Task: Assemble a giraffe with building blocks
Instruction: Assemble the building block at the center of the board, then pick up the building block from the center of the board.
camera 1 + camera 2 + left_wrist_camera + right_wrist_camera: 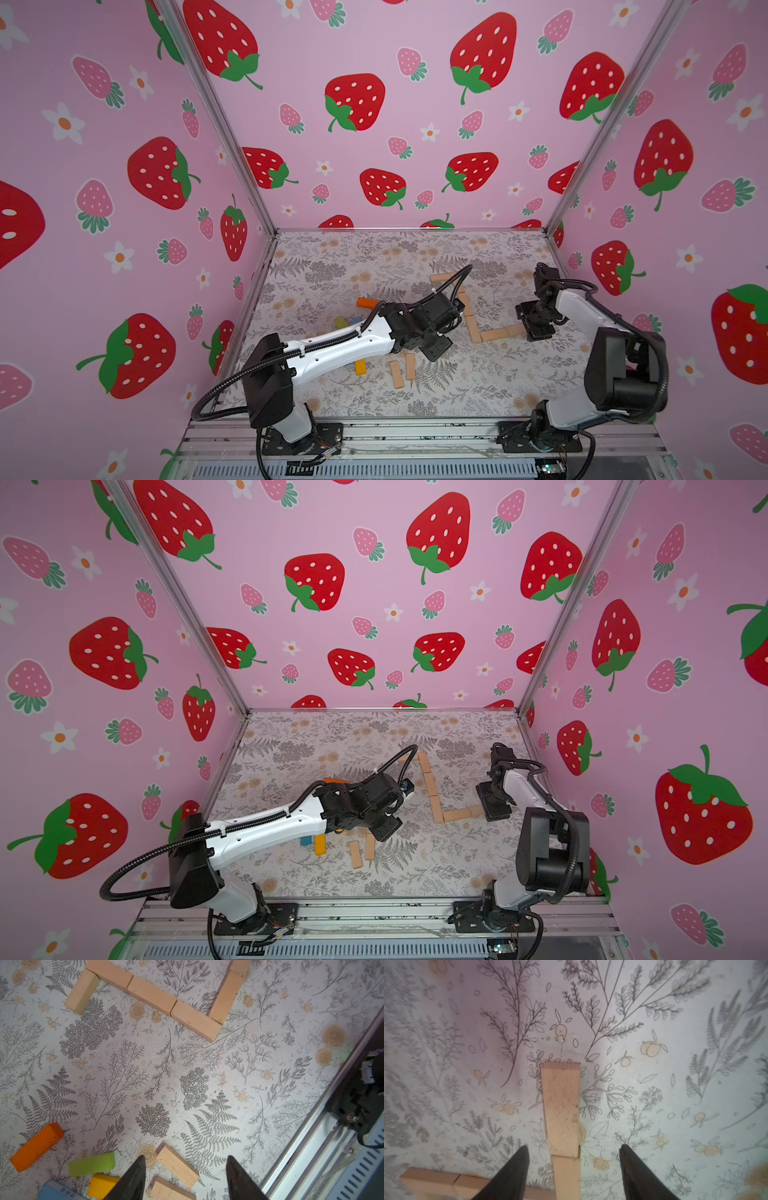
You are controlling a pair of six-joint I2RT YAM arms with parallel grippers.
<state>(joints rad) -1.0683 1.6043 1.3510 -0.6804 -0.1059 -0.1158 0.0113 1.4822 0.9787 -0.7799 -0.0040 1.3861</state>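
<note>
Floral tabletop (pixel 332 257) — tan blocks (pixel 151 994) laid flat; left hand (pixel 186 1157), right hand (pixel 573 1145) both spread, empty.

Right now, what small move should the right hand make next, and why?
Probably lift the right hand straight up. Its jaws stand open, clear of the tan block on both sides, and that block lies flat, end to end with the row. A sideways move might knock it.
</note>
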